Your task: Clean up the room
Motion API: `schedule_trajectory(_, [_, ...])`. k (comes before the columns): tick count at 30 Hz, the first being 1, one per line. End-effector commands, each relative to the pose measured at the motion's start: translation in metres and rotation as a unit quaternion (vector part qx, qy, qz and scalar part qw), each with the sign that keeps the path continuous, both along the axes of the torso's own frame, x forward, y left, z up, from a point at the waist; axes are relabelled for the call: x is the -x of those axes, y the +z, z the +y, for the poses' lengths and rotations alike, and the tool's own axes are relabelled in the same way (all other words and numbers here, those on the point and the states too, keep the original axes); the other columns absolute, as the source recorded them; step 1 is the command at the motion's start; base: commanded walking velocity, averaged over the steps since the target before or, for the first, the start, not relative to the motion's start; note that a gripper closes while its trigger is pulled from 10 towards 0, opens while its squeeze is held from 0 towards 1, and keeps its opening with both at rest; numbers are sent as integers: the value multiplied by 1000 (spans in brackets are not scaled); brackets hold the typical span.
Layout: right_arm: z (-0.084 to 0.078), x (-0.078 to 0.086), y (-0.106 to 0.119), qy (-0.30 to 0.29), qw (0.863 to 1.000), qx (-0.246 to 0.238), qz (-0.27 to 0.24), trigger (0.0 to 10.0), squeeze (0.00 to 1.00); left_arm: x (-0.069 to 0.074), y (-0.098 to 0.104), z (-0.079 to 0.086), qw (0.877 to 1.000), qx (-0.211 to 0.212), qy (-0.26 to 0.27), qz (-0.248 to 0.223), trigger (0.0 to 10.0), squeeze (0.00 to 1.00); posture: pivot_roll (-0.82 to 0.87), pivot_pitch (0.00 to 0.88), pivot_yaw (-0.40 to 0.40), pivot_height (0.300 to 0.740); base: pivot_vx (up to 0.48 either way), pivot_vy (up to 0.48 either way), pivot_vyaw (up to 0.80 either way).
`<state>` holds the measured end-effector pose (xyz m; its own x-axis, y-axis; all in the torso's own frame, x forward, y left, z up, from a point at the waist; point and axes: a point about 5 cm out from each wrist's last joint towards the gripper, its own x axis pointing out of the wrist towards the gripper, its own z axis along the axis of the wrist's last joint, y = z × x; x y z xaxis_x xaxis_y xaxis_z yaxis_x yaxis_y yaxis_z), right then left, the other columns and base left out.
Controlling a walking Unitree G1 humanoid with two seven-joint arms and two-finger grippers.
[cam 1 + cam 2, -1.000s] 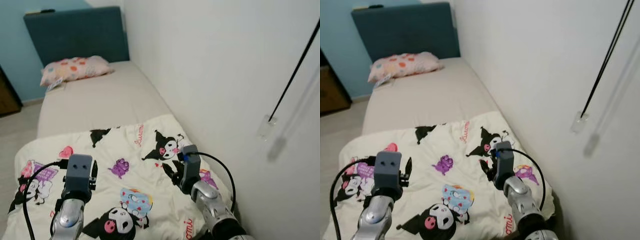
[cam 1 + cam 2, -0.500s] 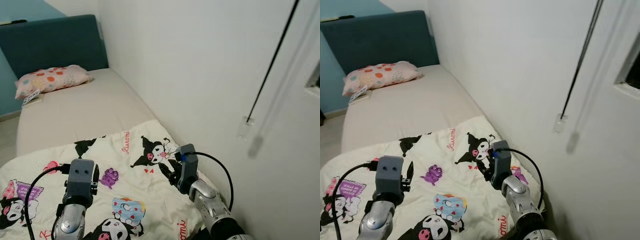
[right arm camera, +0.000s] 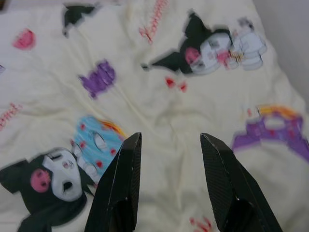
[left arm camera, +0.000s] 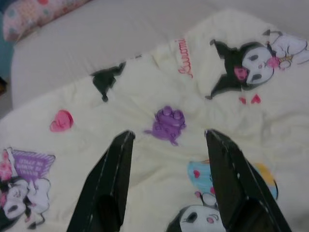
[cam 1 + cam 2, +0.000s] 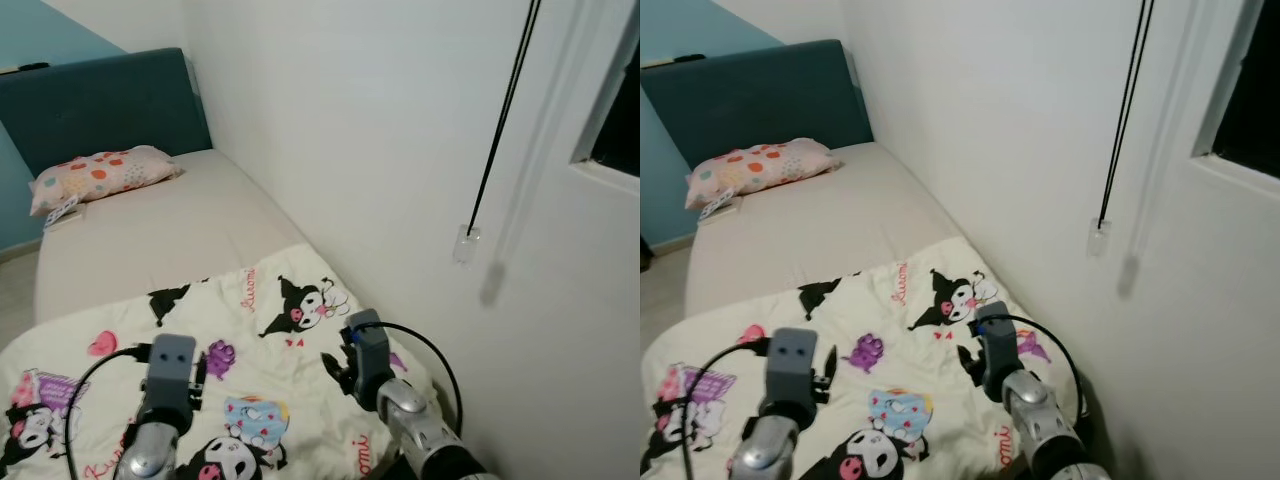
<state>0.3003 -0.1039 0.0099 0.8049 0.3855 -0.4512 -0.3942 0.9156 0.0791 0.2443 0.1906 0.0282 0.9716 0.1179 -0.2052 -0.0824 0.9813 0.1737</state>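
Observation:
A cream blanket [image 5: 250, 330] printed with cartoon figures covers the near half of a bed [image 5: 160, 230]. Both arms are held out low over it. My left gripper [image 4: 166, 140] is open above a purple print, nothing between its fingers [image 4: 113, 164]. My right gripper [image 3: 169, 145] is open too, hovering over the blanket near its wall-side edge, holding nothing. In the left eye view the left arm [image 5: 165, 385] is at the bottom left and the right arm [image 5: 375, 375] at the bottom middle.
A spotted pink pillow [image 5: 100, 172] lies at the far end against a dark blue headboard [image 5: 100, 100]. A white wall [image 5: 350, 130] runs along the bed's right side, with a black blind cord [image 5: 495, 110] and a window edge [image 5: 610, 120].
The camera has swung right and the view has shifted: more wall and the window edge now show. Both grippers stay open over the blanket.

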Motion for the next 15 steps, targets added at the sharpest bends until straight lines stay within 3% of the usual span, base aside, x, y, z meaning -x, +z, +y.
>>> schedule_trajectory(1, [-4,1,-5,-23,1000,7,20,10000,0,0,-7,-1,1000,3,-3,18,10000,0,-76,0,22,740,0,0,0])
schedule_trajectory(5, [-11,-3,-2,-41,999,21,8,10000,0,-2,-8,0,1000,-3,5,20,10000,0,-83,0,29,740,0,0,0])
schedule_trajectory(15, [-7,-5,2,-18,999,35,-14,10000,0,2,-8,-3,1000,6,8,6,10000,0,-77,0,25,740,0,0,0])
